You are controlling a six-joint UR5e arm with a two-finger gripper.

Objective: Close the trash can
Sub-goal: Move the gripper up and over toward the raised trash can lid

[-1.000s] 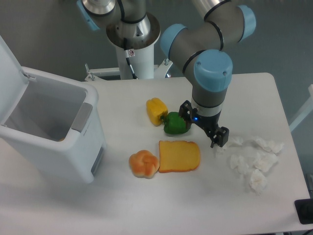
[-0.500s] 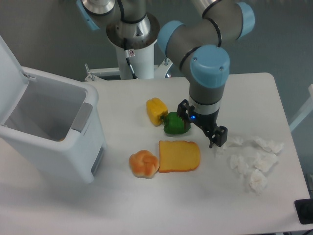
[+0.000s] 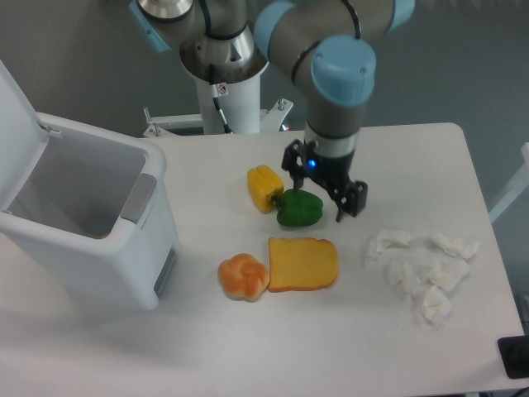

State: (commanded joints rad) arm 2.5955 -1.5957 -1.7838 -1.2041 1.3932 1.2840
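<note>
- One arm over the table, gripper hanging above the table centre-right, just above/behind the green pepper; fingers spread apart, nothing btwn them.
- One finger shows to the right of the green pepper, the other end of the gripper sits near the pepper's top-left; can't tell if it touches the pepper.
- Trash can at far left of the table, well apart from the gripper. Lid swung up and back, so the can is open; inside looks pale, a small orange bit shows at the inner front wall.
- Grey panel on the can's side facing the foods.
- Yellow pepper touching the green one on its left.
- Bread slice in front of the peppers, bun just beside its left edge.
- Crumpled white tissues to the right, near the table's right edge.
</note>
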